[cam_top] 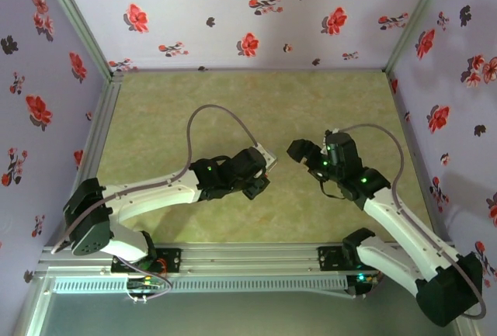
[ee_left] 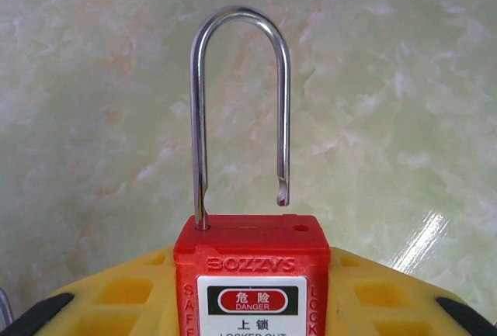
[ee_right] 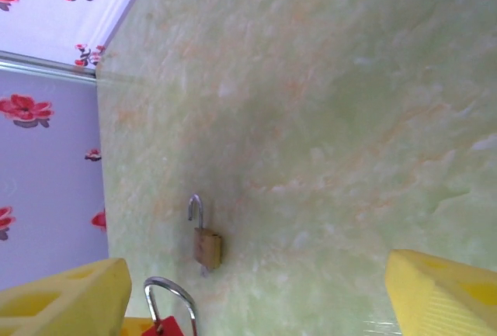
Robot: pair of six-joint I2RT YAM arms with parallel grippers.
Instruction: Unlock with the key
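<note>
My left gripper (ee_left: 252, 289) is shut on a red safety padlock (ee_left: 252, 274) with a DANGER label. Its silver shackle (ee_left: 241, 103) is raised, and the free end hangs above its hole. On the table lies a small brass padlock (ee_right: 206, 247) with its shackle open. A tiny grey stub (ee_right: 203, 271) pokes from its bottom end and looks like the key, too small to be sure. My right gripper (ee_right: 252, 305) stands open above the table with nothing between its yellow fingers (ee_right: 443, 293). In the top view the two grippers (cam_top: 260, 171) (cam_top: 299, 150) face each other at mid-table.
The green marbled table (cam_top: 233, 103) is enclosed by floral walls (cam_top: 233, 10) on three sides. The red padlock's shackle (ee_right: 171, 297) shows at the bottom left of the right wrist view, close to the brass padlock.
</note>
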